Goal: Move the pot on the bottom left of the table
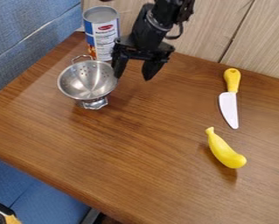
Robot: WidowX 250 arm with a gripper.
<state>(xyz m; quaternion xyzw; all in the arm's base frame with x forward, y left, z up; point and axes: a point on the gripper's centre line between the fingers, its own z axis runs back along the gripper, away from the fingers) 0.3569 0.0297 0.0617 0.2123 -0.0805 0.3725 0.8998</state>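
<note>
Your gripper (132,76) hangs with its fingers spread, the nearer one (119,65) at the right side of the pot (86,81); contact with the rim cannot be confirmed. The pot stands toward the upper left of the table (135,144); the step in hand is judged to be taking hold of it. You should bring the gripper leftward, line it up so that one finger goes inside the bowl and the other outside, then lower and close on the thin wall; a shallow bite could slip on smooth metal, and an off-centre grip could tip the bowl on its narrow base (95,103). You should lift before travelling toward the lower left corner; the handle (81,55) lies near the can (102,26) and could catch it.

Materials are noted as follows: pot, shiny metal, round, pierced with small holes; can, upright cylinder, metal top, printed label; table, brown, wood-grained, straight-edged; knife (228,105), yellow handle, flat pale blade; banana (223,151), curved, smooth, apparently plastic; wall panel (205,30), pale wood grain; cloth (24,35), blue, woven in look.
</note>
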